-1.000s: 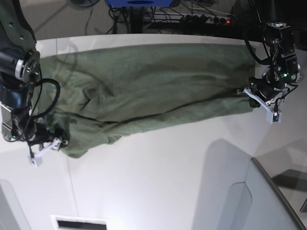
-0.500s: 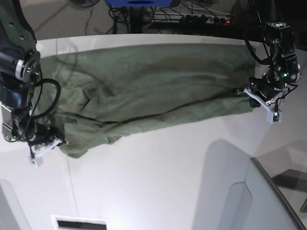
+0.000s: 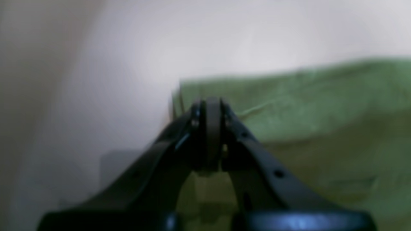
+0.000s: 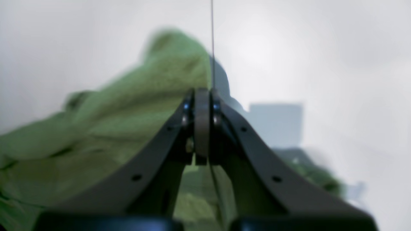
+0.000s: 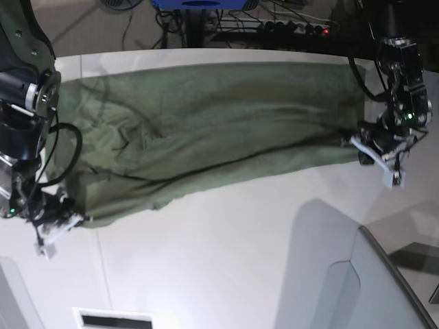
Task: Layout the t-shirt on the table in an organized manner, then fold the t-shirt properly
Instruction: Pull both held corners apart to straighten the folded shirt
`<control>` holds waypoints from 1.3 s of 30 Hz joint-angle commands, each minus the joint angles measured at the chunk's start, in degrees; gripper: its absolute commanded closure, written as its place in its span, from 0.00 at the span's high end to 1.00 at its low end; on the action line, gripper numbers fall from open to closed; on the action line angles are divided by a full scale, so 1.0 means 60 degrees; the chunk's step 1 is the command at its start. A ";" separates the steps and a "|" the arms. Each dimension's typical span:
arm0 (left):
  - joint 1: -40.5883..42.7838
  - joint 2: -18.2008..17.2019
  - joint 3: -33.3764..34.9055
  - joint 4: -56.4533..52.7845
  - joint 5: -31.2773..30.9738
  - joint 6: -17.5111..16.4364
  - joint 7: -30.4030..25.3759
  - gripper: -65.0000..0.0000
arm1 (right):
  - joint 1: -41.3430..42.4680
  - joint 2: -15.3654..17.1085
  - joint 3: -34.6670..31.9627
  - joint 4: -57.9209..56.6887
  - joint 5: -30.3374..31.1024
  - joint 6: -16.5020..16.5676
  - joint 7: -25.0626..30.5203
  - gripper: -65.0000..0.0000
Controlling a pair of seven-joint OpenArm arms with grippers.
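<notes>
The olive-green t-shirt (image 5: 206,130) lies stretched sideways across the white table (image 5: 226,260), with creases through its middle. At the shirt's right end my left gripper (image 5: 361,148) is shut on the t-shirt. The left wrist view shows the closed left gripper (image 3: 208,106) over the t-shirt (image 3: 305,106) near a corner, with bare table (image 3: 160,41) beyond. My right gripper (image 5: 74,221) is shut on the shirt's lower left corner. In the right wrist view the closed right gripper (image 4: 202,96) sits over the bunched t-shirt (image 4: 128,112), and the table (image 4: 321,48) shows to its right.
A grey translucent panel (image 5: 343,288) stands at the lower right of the table. A dark slot (image 5: 113,319) sits at the front edge. Cables and a power strip (image 5: 295,27) lie behind the far edge.
My right gripper closed on the shirt's lower left corner and drew it left and toward the front. My left gripper shifted slightly right and forward. The shirt is pulled tauter.
</notes>
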 commanded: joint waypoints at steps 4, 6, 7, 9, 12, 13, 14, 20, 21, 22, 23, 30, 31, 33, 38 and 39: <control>-0.0672 -0.0361 -0.0001 0.0485 -0.0072 0.0060 -0.0258 0.00 | 0.0389 0.0155 0.0010 0.1379 0.0110 0.0042 -0.0562 0.00; -0.0892 -0.0405 0.0029 0.0515 -0.0072 0.0060 -0.0258 0.00 | 0.0535 0.0155 0.0010 0.1701 0.0110 0.0042 -0.0811 0.00; -0.1023 -0.0405 0.0029 0.0515 -0.0072 0.0060 -0.0258 0.00 | 0.0609 0.0155 0.0010 0.1731 0.0110 0.0042 -0.0869 0.00; -0.1199 -0.0405 0.0014 0.0515 -0.0072 0.0060 -0.0243 0.00 | 0.0770 0.0155 -0.0005 0.1731 0.0110 0.0042 -0.0899 0.00; -0.1258 -0.0405 -0.0059 0.0515 -0.0072 0.0060 -0.0243 0.00 | 0.0946 0.0155 -0.0664 0.1731 0.0110 0.0057 -0.0840 0.00; -0.1258 -0.0405 -0.0059 0.0515 -0.0072 0.0060 -0.0243 0.00 | 0.0990 0.0155 -0.1001 0.1731 0.0110 0.0057 -0.0811 0.00; -0.1258 -0.0405 -0.0059 0.0515 -0.0072 0.0060 -0.0243 0.00 | 0.1004 0.0155 -0.1279 0.1745 0.0125 0.0057 -0.0796 0.00; -0.1141 -0.0405 -0.0059 0.0529 -0.0116 0.0060 -0.0243 0.00 | 0.1180 0.0097 -0.2437 0.1701 0.0140 0.0057 -0.0357 0.00; -0.1097 -0.0405 -0.0074 0.0529 -0.0087 0.0060 -0.0243 0.00 | 0.1165 0.0067 -0.2715 0.1701 0.0140 0.0057 -0.0225 0.00; -0.0980 -0.0405 -0.0074 0.0529 -0.0087 0.0060 -0.0243 0.00 | 0.1151 0.0067 -0.2935 0.1701 0.0140 0.0057 -0.0108 0.00; -0.0936 -0.0420 -0.0074 0.0559 -0.0101 0.0060 -0.0243 0.00 | 0.1151 0.0067 -0.3126 0.1687 0.0140 0.0057 -0.0005 0.00; -0.0540 -0.0420 -0.0279 0.1042 -0.0072 0.0060 -0.0243 0.00 | 0.1004 0.0067 -0.3463 0.0749 0.0140 0.0057 0.0757 0.00; -0.0452 -0.0420 -0.0338 0.0998 -0.0072 0.0060 -0.0243 0.00 | 0.0990 0.0097 -0.3463 0.0573 0.0140 0.0057 0.0845 0.00; -0.0291 -0.0420 -0.0308 0.0983 -0.0072 0.0060 -0.0258 0.00 | 0.0843 0.0126 -0.3477 0.0310 0.0140 0.0159 0.1079 0.00; 0.0134 -0.0391 -0.0308 0.1042 -0.0072 0.0045 -0.0273 0.00 | 0.0594 0.0404 -0.3477 0.0266 0.0110 0.0819 0.1196 0.00; 0.0207 -0.0391 -0.0308 0.1042 -0.0072 0.0045 -0.0273 0.00 | 0.0579 0.0434 -0.3477 0.0266 0.0110 0.0819 0.1153 0.00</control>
